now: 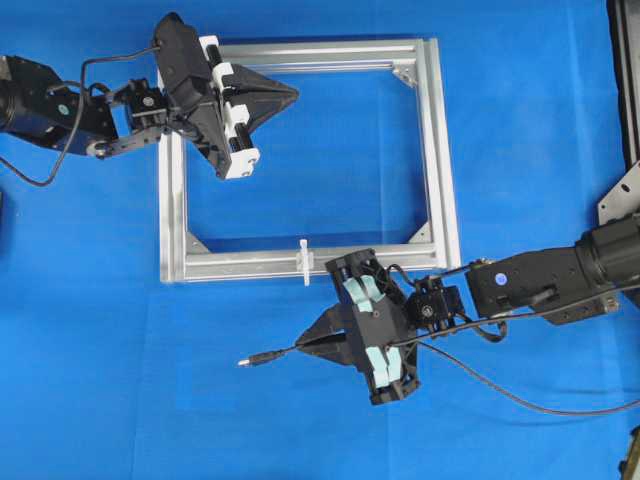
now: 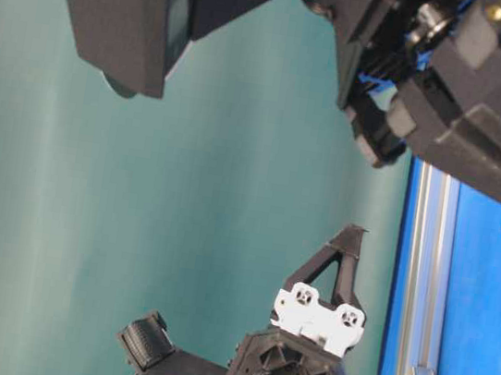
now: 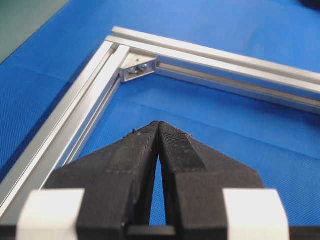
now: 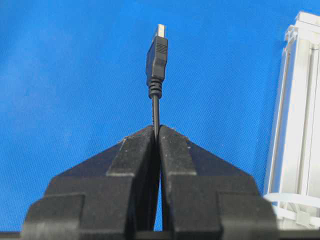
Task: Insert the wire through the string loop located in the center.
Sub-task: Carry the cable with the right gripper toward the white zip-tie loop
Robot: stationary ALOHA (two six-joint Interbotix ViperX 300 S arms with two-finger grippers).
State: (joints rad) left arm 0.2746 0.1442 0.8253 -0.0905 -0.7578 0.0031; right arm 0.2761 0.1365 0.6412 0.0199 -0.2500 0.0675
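**Wire clamped in right jaws, short of the loop**

Blue cloth covers the tabletop (image 1: pixel 100 300) from edge to edge, and a rectangular silver aluminium frame (image 1: pixel 440 150) with bolted corner brackets lies flat on it.

The tiny white upright string loop (image 1: pixel 305 261) stands on the frame's near rail, about midway along that rail in the overhead view. In the right wrist view part of a white tie shows at the lower right, against the frame rail.

The right gripper (image 1: pixel 308 344) sits on the near side of the frame, outside it, pointing toward the left of the overhead view. Its black jaws are closed on the long thin black flexible wire (image 1: pixel 275 353). The right wrist view confirms the grip: the cable is pinched between the two tips, and the slim dark plug with its small metallic tip (image 4: pixel 160 30) projects straight ahead of them. The plug lies near the string loop, below and to the left of it in the overhead view, and is not touching it. Behind the gripper the wire trails off across the cloth toward the right edge.

The left gripper (image 1: pixel 292 93) is at the far left corner of the frame, its tips over the frame's inner area. Its jaws are closed and hold nothing; the left wrist view shows the tips meeting above bare blue cloth, with a silver corner bracket (image 3: pixel 137 67) ahead.
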